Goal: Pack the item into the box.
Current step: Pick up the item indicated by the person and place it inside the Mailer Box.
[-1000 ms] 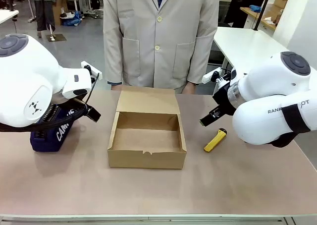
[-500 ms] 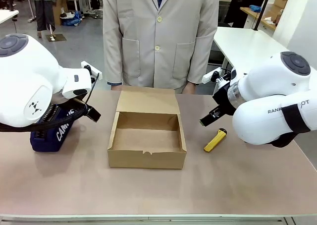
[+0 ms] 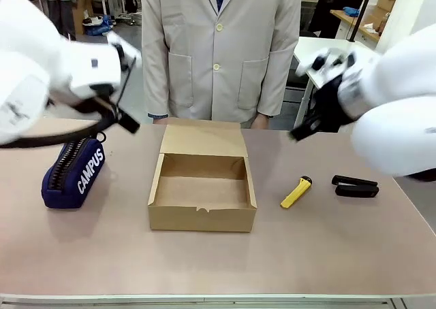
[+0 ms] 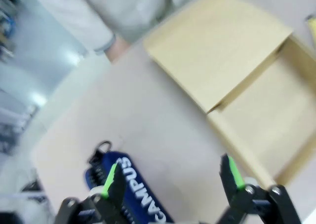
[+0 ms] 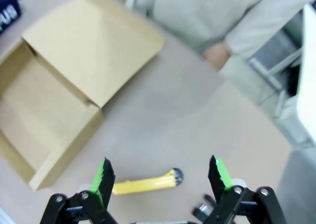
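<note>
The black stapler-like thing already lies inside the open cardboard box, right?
No, not inside. The front view shows the black item lying on the table, to the right of the yellow utility knife, outside the open box.

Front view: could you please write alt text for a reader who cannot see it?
An open, empty cardboard box sits centrally, with a yellow knife and a black stapler to its right and a navy pouch to its left. Two robot arms hang blurred above either side; a person stands behind.

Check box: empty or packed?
Empty. The box floor is bare; the black stapler lies on the table right of the yellow utility knife.
</note>
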`<state>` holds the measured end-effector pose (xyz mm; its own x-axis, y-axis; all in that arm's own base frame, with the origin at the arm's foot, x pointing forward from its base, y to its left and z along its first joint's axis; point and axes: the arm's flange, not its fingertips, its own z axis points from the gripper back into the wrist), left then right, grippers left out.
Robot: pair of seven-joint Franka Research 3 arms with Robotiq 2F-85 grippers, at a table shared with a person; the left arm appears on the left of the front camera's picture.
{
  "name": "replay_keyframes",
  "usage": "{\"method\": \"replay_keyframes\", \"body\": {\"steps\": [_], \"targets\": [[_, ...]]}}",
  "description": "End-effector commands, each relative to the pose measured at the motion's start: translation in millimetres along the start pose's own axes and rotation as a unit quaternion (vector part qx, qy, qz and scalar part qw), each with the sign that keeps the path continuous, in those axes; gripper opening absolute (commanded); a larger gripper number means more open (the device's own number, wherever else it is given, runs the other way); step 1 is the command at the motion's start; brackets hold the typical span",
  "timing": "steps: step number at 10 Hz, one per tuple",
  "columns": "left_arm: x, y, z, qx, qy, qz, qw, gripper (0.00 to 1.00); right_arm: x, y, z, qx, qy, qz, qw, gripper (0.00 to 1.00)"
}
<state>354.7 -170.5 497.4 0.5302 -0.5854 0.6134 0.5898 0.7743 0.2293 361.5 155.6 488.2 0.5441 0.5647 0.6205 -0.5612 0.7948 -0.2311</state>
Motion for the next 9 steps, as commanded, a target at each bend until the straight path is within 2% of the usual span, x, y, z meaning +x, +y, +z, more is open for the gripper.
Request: {"method": "replay_keyframes", "body": {"steps": [1, 2, 3, 4, 5, 6, 7, 8, 9], "targets": [[-38.6, -33.1, 79.6, 0.044, -0.038, 0.000, 0.998, 1.00, -59.1, 32.1, 81.9, -0.043, -0.025, -0.009, 0.999, 1.00], [0.0, 0.0, 0.0, 0.000, 0.000, 0.000, 1.000, 1.00, 0.0, 0.0, 0.0, 0.000, 0.000, 0.000, 1.000, 1.00], [0.0, 0.0, 0.0, 0.000, 0.000, 0.000, 1.000, 1.00, 8.4, 0.3, 48.1, -0.018, -0.023, 0.003, 1.000, 1.00], [11.1, -14.2, 68.1, 0.020, -0.032, -0.011, 0.999, 1.00, 11.5, 2.5, 38.1, 0.001, 0.000, -0.003, 1.000, 1.00], [14.3, -3.7, 72.3, -0.054, -0.043, 0.026, 0.997, 1.00, 4.5, -9.6, 44.8, 0.055, 0.008, -0.040, 0.998, 1.00], [-0.9, 29.6, 87.9, -0.136, -0.042, 0.106, 0.984, 1.00, -7.0, -35.0, 65.0, 0.163, 0.003, -0.180, 0.970, 1.00], [-21.3, 60.2, 100.1, -0.176, -0.053, 0.178, 0.967, 1.00, -27.3, -64.0, 88.2, 0.272, 0.006, -0.292, 0.917, 1.00], [-50.3, 91.3, 110.1, -0.270, -0.078, 0.219, 0.934, 1.00, -56.3, -95.7, 106.0, 0.307, -0.012, -0.394, 0.866, 1.00], [-87.1, 122.0, 115.1, -0.333, -0.076, 0.278, 0.898, 1.00, -89.4, -125.5, 122.1, 0.351, -0.070, -0.462, 0.811, 1.00]]}}
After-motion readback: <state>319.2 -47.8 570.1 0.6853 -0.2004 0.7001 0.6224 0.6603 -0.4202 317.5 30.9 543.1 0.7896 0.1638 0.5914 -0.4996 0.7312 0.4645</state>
